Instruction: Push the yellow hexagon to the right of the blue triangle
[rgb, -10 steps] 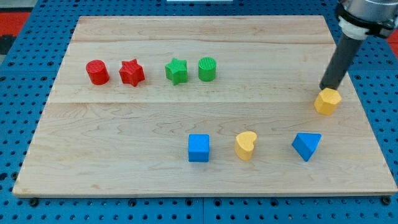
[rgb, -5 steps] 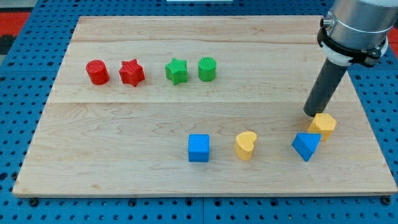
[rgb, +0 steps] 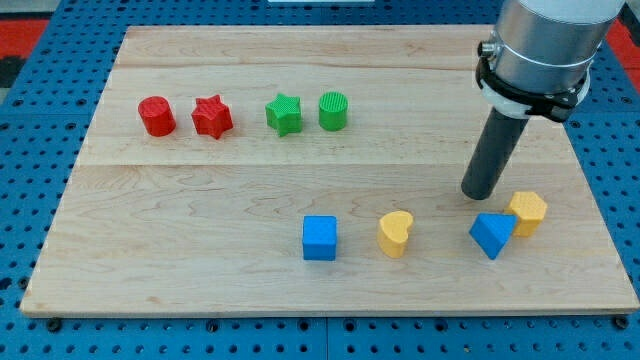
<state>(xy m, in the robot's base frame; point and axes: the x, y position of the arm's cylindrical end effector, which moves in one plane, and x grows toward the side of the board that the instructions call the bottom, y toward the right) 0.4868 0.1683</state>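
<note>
The yellow hexagon (rgb: 527, 212) lies at the view's lower right, just right of the blue triangle (rgb: 492, 235) and touching or nearly touching its upper right corner. My tip (rgb: 477, 193) is on the board above and slightly left of the blue triangle, and left of the yellow hexagon, apart from both. The dark rod rises from it to the grey arm at the view's top right.
A yellow heart (rgb: 395, 233) and a blue cube (rgb: 320, 238) lie left of the triangle in the same row. A red cylinder (rgb: 156, 116), red star (rgb: 211, 116), green star (rgb: 284, 113) and green cylinder (rgb: 333, 110) form a row at the upper left.
The yellow hexagon moved down from the right edge area to beside the blue triangle. My tip moved down and left, now away from the hexagon.
</note>
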